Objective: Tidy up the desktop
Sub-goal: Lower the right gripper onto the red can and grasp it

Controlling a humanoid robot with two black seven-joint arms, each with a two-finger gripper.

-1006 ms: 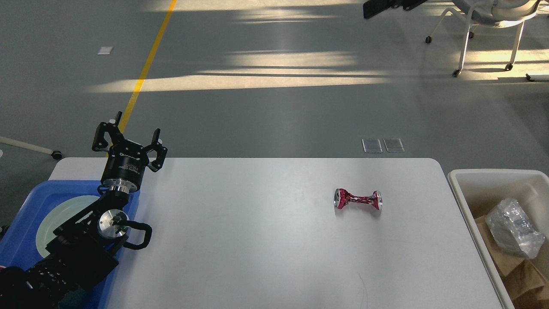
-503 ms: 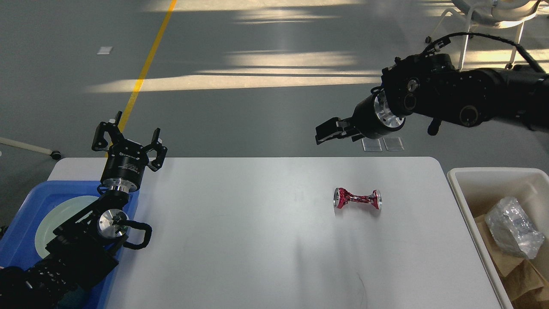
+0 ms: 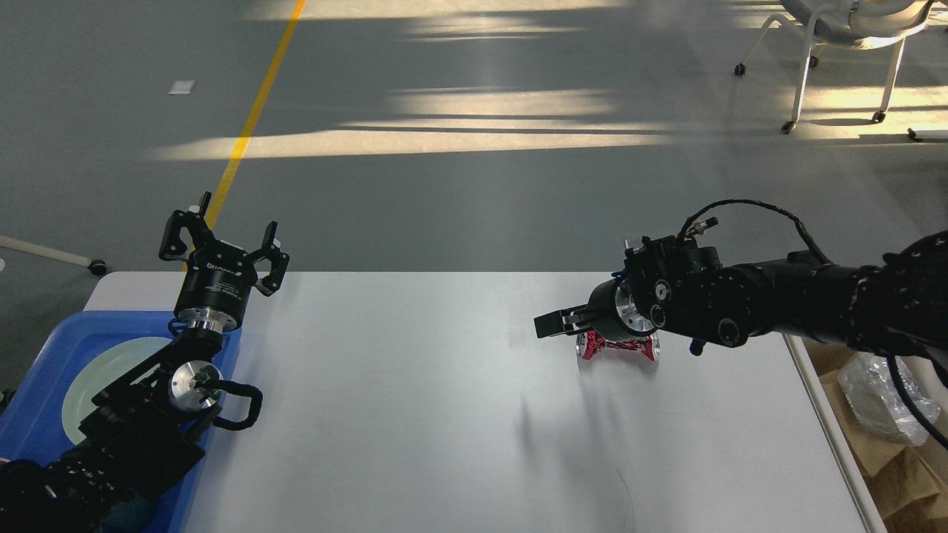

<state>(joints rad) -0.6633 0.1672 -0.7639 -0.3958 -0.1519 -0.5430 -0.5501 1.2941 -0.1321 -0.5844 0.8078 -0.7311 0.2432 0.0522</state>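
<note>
Dropping: right gripper (image 3: 552,324) has come down from high above the far edge of the desktop (image 3: 415,400) to hang just over the crushed can (image 3: 621,345), its wrist now hiding the can's top.
Meaning: a pick looks close (my reading, not a thing seen); the can seems the one loose item to clear.
Right fingers: seen edge-on and dark, so I cannot tell whether they are parted or closed; nothing is held.
Left gripper (image 3: 222,248): unmoved, far left of the can, above the blue tray (image 3: 44,355), fingers spread and empty.
Can, place: lying on the desktop, right of its middle, near the off-white bin (image 3: 833,437).
Can, axis: long axis runs left to right, ends facing each side, pinched waist between.
</note>
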